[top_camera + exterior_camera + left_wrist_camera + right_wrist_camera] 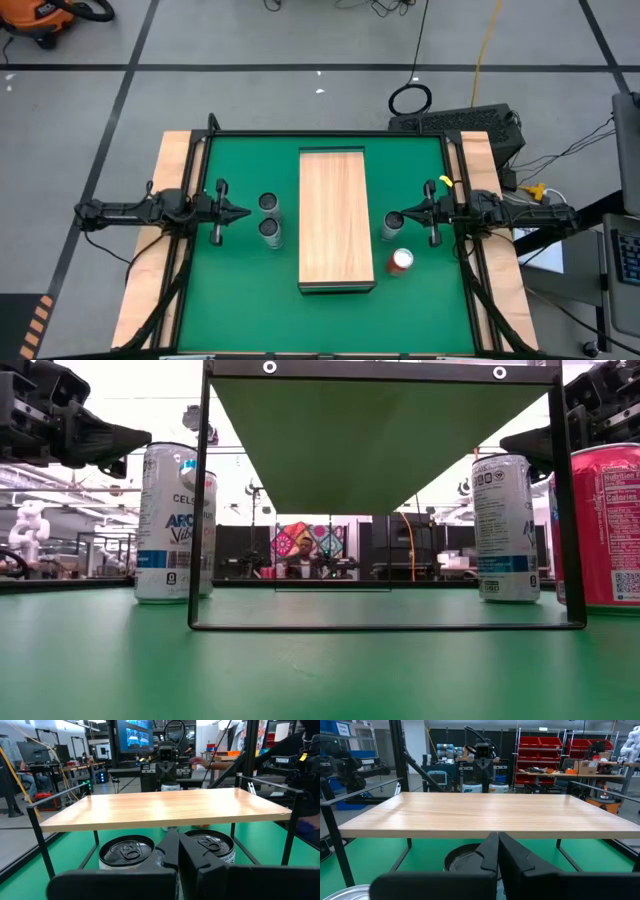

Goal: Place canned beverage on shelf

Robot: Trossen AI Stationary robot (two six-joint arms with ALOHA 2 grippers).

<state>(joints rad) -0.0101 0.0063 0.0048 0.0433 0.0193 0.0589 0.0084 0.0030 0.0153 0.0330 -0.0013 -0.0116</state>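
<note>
The shelf [336,220], a light-wood board on a thin black frame, stands in the middle of the green table; it also shows in the left wrist view [165,810] and the right wrist view [490,815]. Two white cans [268,203] [270,231] stand upright to its left. A silver can [391,228] and a red can [401,262] stand upright to its right. My left gripper [244,212] is shut and hovers beside and above the two white cans [126,852] [210,847]. My right gripper [396,217] is shut and hovers over the silver can [465,857].
The shelf's black legs [197,510] [566,510] stand on the table, with open space under the board. Wooden side rails [160,230] [490,230] run along both table edges. There is bare green tabletop [330,320] in front of the shelf.
</note>
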